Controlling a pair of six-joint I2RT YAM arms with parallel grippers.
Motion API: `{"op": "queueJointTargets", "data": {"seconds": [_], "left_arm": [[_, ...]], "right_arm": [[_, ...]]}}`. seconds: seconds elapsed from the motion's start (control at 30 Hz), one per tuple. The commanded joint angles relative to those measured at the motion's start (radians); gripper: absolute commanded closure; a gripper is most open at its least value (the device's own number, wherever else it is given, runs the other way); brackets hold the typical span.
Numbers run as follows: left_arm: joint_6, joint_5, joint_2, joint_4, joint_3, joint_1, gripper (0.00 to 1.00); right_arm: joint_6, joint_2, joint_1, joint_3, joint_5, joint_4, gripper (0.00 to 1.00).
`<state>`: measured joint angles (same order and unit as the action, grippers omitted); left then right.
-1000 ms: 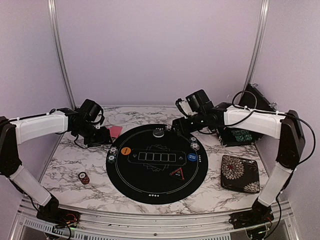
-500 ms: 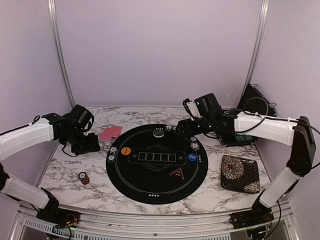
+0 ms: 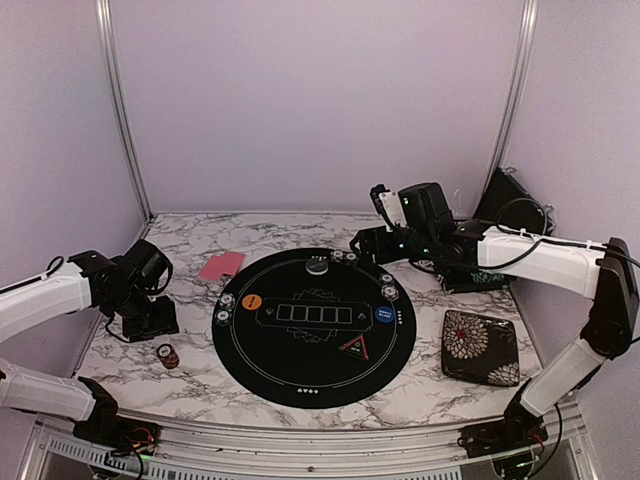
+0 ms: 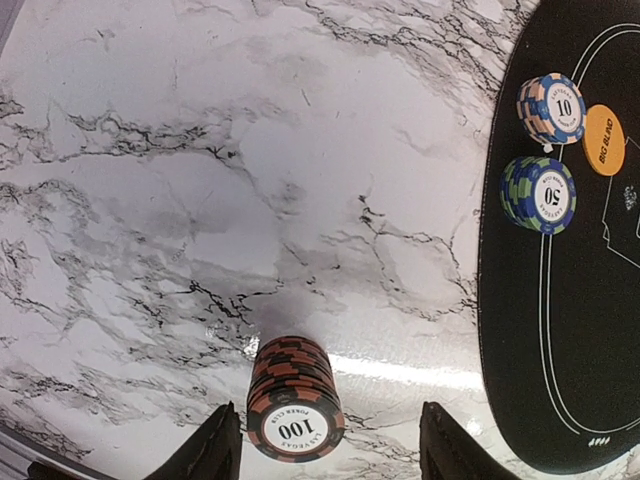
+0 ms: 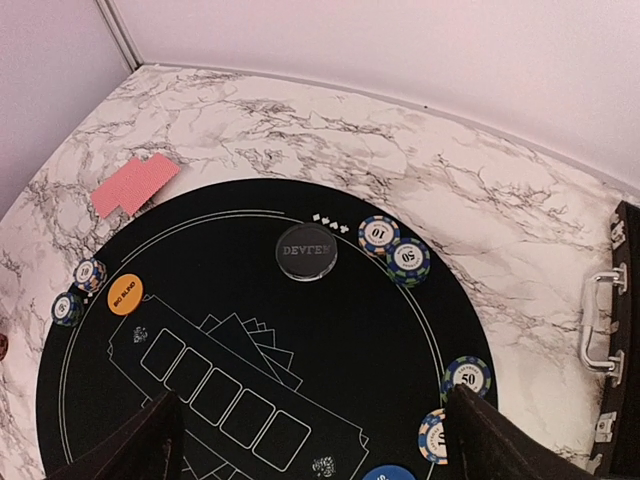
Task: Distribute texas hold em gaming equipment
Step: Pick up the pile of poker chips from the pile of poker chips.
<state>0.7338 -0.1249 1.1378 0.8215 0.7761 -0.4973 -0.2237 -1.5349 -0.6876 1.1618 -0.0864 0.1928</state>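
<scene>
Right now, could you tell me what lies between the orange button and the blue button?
Only five outlined boxes printed on the black mat lie between the orange button and the blue button; the top view shows this.

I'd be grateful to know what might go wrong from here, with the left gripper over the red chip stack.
The red chip stack is tall and loose, and sits nearer one finger of the open left gripper; an off-centre descent may topple it. Two more stacks crowd the orange button at the mat's edge, so setting it down there may knock them.
</scene>
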Motion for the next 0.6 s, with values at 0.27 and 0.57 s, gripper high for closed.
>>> {"op": "queueJointTargets", "data": {"seconds": [0.27,0.57], "left_arm": [[0.041,-0.006,0.000,0.036,-0.055,-0.001,0.38],[0.023,0.016,0.033,0.036,-0.069,-0.005,0.38]], "right_arm": [[0.053,0.006,-0.005,0.056,0.051,-0.008,0.13],[0.065,-0.001,-0.006,0.059,0.049,-0.009,0.13]]}}
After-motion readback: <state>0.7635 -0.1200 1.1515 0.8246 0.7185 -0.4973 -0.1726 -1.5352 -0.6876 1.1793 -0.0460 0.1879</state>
